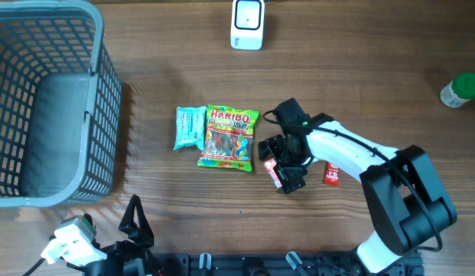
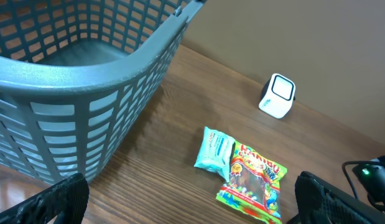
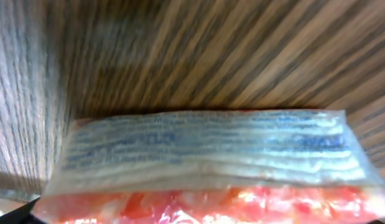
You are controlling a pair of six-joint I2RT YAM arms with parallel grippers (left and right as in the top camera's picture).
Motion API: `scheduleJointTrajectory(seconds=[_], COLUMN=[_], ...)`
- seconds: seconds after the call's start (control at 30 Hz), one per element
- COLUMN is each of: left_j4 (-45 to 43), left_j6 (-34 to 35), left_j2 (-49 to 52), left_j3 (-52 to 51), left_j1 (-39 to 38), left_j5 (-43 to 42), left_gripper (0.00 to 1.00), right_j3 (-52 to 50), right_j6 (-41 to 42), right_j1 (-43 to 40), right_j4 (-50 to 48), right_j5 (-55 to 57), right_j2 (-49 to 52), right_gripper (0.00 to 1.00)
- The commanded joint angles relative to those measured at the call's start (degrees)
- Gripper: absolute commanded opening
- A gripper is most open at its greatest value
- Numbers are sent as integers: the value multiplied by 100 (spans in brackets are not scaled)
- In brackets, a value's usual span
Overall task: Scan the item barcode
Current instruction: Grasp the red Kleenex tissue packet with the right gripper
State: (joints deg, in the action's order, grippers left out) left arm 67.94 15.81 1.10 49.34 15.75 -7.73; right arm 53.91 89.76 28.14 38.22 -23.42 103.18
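One red packet [image 3: 198, 162] lies crosswise under the spread right gripper [image 1: 287, 170].

Bare table [image 1: 222, 73] is stretching between the snack bags [image 1: 229, 136] and the scanner [image 1: 247, 23], while the basket [image 1: 107, 123] is blocking the left.

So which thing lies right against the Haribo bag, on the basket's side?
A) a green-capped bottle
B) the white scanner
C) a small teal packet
C: the small teal packet lies edge to edge with the Haribo bag, between it and the grey basket.
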Motion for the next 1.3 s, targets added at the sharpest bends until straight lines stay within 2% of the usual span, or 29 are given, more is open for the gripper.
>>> scheduleJointTrajectory(seconds=[0.0, 0.13, 0.3, 0.53, 0.73, 0.87, 1.0, 1.13, 1.2, 1.27], left_j4=[-20, -17, -17, -17, -17, -17, -17, -17, -17, -17], left_j6=[33, 35, 33, 35, 33, 33, 35, 35, 35, 35], left_j2=[-39, -39, -39, -39, -39, -39, -39, -39, -39, -39], left_j3=[-13, -13, -13, -13, -13, -13, -13, -13, -13, -13], left_j1=[-15, -15, -15, -15, -15, -15, -15, -15, -15, -15], left_j5=[28, 28, 28, 28, 28, 28, 28, 28, 28, 28], left_gripper=[100, 100, 100, 100, 100, 100, 100, 100, 100, 100], right_j3=[-275, -2, 315, 315, 361, 542, 1152, 2170, 2597, 2667], right_j6=[-949, -1637, -1950, -2076, -2465, -2966, -3394, -4291, -5274, -5877], right_j1=[61, 9, -177, -181, -188, -199, -199, -199, -199, -199], right_j4=[-358, 35, 881, 721, 599, 739, 1436, 2603, 3176, 3495], right_j5=[538, 463, 1274, 1561, 1781, 2175, 2363, 1768, 855, 140], right_j2=[363, 350, 330, 330, 330, 330, 330, 330, 330, 330], right_gripper=[100, 100, 100, 99, 69, 70, 70, 71, 71, 72])
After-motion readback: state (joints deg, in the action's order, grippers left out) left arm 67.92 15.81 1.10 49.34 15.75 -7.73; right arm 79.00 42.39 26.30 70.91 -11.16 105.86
